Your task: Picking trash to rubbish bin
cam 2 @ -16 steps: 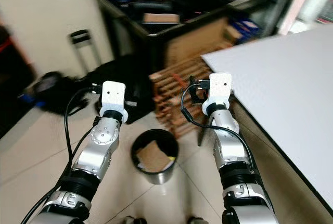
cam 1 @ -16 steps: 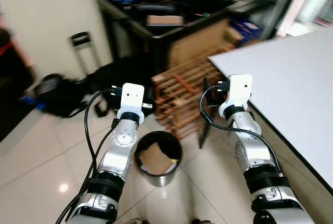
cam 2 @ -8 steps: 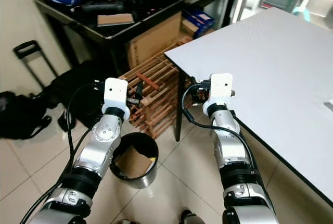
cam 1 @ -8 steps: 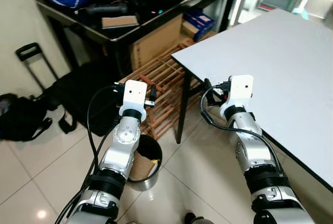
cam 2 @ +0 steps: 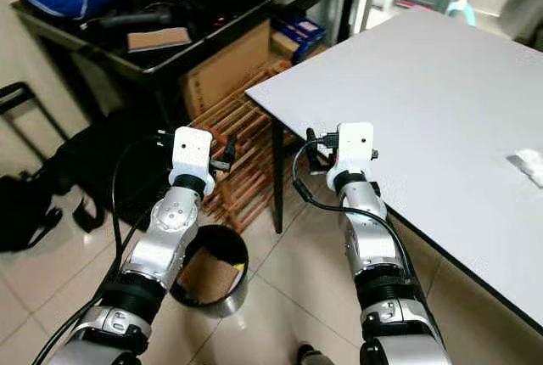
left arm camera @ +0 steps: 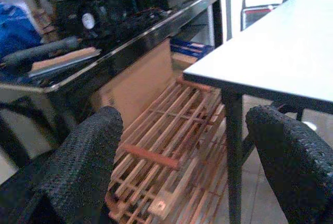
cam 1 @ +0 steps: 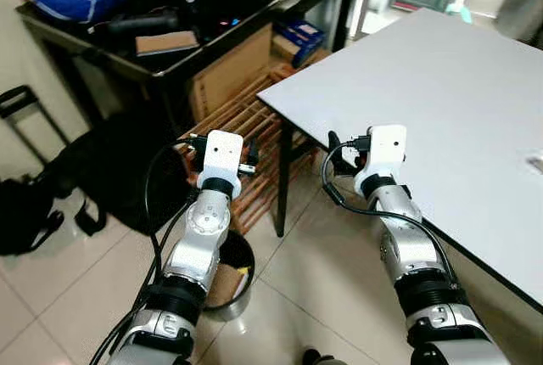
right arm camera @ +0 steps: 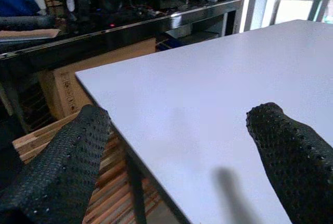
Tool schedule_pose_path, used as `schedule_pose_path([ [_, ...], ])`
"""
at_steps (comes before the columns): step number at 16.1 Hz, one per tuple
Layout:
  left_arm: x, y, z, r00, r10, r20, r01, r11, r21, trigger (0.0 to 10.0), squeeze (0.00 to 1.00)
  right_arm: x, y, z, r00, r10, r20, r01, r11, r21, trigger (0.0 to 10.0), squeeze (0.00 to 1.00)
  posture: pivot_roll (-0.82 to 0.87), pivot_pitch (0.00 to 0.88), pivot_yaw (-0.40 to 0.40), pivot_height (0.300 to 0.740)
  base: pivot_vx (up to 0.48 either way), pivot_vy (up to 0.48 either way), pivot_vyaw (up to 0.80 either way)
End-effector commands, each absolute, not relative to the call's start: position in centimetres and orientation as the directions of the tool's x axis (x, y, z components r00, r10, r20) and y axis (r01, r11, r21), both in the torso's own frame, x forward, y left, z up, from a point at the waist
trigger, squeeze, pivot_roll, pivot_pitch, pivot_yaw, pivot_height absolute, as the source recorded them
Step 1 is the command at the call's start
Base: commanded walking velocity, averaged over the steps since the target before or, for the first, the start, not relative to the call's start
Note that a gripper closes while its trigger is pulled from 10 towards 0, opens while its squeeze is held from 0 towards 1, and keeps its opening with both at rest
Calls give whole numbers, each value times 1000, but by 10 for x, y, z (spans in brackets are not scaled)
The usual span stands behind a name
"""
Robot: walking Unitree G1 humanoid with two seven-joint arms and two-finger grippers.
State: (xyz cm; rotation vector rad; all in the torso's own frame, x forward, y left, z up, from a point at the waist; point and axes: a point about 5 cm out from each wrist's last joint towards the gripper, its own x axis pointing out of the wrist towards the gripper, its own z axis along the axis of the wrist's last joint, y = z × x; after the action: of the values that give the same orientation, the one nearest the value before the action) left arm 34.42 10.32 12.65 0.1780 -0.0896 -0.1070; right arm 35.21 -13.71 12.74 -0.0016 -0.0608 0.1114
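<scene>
A black round rubbish bin [cam 2: 222, 290] with cardboard inside stands on the tiled floor, partly behind my left forearm. A small white crumpled scrap [cam 2: 528, 164] lies on the white table [cam 1: 424, 85] at the far right. My left gripper [left arm camera: 182, 166] is open and empty, held over the floor above the bin and pointing at the wooden rack. My right gripper [right arm camera: 177, 151] is open and empty, held at the table's near corner, just above its edge.
A wooden slatted rack [cam 1: 246, 127] leans beside the table leg [cam 1: 283, 180]. Behind it stands a black shelf [cam 1: 170, 51] with a cardboard box, a blue bag and gear. Black bags [cam 1: 34, 204] lie on the floor at the left.
The view has swung to the right: the bin has slid to the lower left, the table takes up more of the picture and the white scrap has come into sight. Both arms keep their pose.
</scene>
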Motion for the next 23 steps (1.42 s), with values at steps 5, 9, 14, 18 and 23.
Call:
schedule_pose_path([
  [5,345,98,126,986,-147,75,131,974,187,10000,0,353,-135,129,992,111,66,-112,994,3,10000,0,-85,8,54,740,0,0,-320],
  [9,345,98,127,986,-142,82,123,971,203,10000,0,353,-134,129,991,113,66,-113,994,-1,10000,0,-79,24,49,740,0,0,-600],
  [14,346,99,127,988,-131,78,114,974,196,10000,0,353,-135,130,992,113,63,-113,994,-3,10000,0,-75,40,43,740,0,-288,-800],
  [18,346,99,128,988,-127,82,110,975,193,10000,0,353,-136,129,992,111,63,-111,994,-3,10000,0,-70,46,40,740,0,0,-800],
  [23,346,101,128,989,-118,89,99,976,192,10000,0,353,-134,128,991,120,56,-120,993,0,10000,0,-67,55,38,740,0,0,-630],
])
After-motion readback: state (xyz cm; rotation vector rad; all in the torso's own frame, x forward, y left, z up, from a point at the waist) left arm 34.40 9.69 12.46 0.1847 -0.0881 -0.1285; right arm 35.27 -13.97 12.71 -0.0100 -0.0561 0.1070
